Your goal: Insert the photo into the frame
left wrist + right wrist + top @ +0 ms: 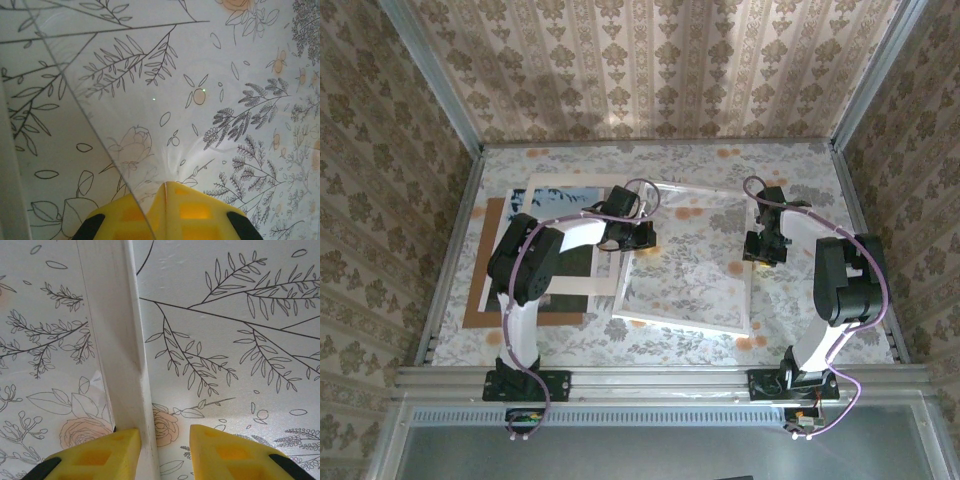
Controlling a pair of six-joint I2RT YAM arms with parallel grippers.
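The frame [688, 262], white with a clear pane, lies slightly askew in the middle of the table. The photo [558, 198] sits to its left, its blue sky and dark hill partly hidden under my left arm. My left gripper [638, 237] is at the frame's left edge. In the left wrist view it [165, 184] is shut, pinching the clear pane [150, 75], which puckers at the tips. My right gripper [761, 250] is at the frame's right edge. It [165, 432] is open and has its left finger over the white frame bar [115, 340], touching it.
A white cardboard mat [535, 188] and a brown board [485, 300] lie under and around the photo at the left. Metal rails [450, 270] and patterned walls close in the table. Bare floral tabletop [800, 180] lies right of the frame.
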